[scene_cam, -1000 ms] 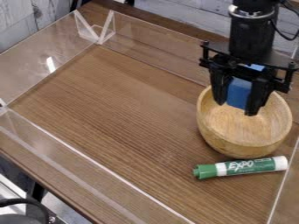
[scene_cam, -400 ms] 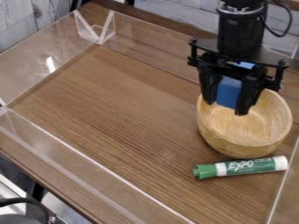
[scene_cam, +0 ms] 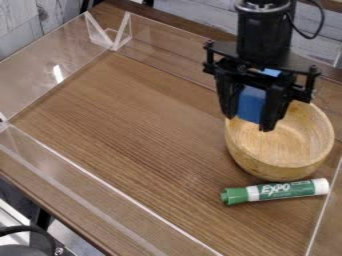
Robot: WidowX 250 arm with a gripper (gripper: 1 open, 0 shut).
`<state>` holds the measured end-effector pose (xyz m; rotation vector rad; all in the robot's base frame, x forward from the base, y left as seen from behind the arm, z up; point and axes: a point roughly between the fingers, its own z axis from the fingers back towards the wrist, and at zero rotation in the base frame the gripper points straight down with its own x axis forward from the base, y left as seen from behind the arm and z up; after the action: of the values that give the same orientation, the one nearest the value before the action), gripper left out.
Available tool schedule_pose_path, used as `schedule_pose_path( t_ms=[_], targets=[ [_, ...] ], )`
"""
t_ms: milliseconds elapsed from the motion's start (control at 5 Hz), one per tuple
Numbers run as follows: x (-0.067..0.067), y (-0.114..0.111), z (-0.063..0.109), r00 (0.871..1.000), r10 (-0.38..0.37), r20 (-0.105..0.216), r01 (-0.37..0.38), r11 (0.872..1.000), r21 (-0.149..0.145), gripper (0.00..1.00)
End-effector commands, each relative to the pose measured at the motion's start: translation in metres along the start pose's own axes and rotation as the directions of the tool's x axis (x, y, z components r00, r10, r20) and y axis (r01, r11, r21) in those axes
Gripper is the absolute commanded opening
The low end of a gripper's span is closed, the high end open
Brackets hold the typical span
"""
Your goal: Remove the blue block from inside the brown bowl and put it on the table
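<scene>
The gripper (scene_cam: 259,108) pinches the blue block (scene_cam: 251,102) between its closed jaws, long axis upright, above the left rim of the brown bowl (scene_cam: 297,150); bare table (scene_cam: 127,125) lies to the left

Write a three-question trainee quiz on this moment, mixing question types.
1. True or false: the blue block lies on the floor of the brown bowl.
2. What does the gripper hold? A) marker B) blue block C) nothing
3. Which object lies on the table in front of the bowl?

Key
1. False; it is lifted, clamped between the fingers over the bowl's left rim.
2. B
3. The green-and-white marker.
</scene>
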<state>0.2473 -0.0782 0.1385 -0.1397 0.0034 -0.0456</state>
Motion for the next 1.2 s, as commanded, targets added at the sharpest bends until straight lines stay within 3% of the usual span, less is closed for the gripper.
schedule_pose_path(
  t_ms=[0, 800, 1000],
  targets=[
    [-0.005, 0.002, 0.017, 0.998, -0.004, 0.058, 0.005, 1.000, -0.003, 0.00],
    [-0.046, 0.028, 0.015, 0.998, 0.006, 0.069, -0.007, 1.000, 0.014, 0.00],
    [-0.045, 0.037, 0.013, 0.998, 0.016, 0.066, -0.018, 1.000, 0.023, 0.00]
  ],
)
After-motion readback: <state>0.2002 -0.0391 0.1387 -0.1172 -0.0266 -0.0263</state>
